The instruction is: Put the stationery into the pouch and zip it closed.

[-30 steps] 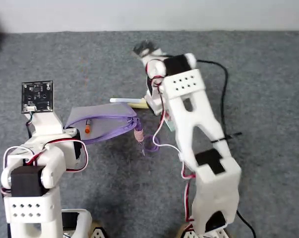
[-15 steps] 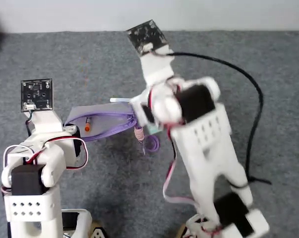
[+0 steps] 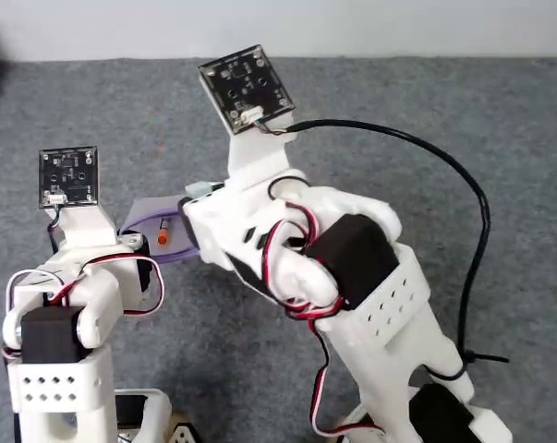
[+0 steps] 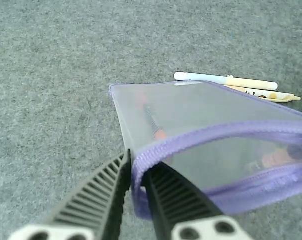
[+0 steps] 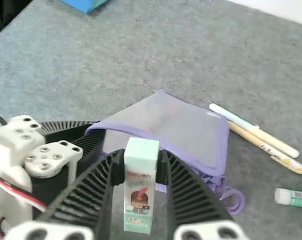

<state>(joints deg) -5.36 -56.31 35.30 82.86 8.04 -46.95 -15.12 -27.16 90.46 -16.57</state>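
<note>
Right wrist view: eraser (image 5: 139, 187) poised at pouch (image 5: 183, 127) mouth

Pinches eraser upright in right gripper (image 5: 139, 156), close above pouch. Clamps left gripper (image 4: 135, 167) on pouch's zip rim, propping mouth open. Best done by lowering into the gap, releasing only past the zip, sparing the rim any knock. Pens (image 5: 256, 131) beside pouch.

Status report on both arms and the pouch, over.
Left jaws shut on pouch rim. Right jaws shut on eraser, near open pouch. Two pens outside, beside it.
</note>
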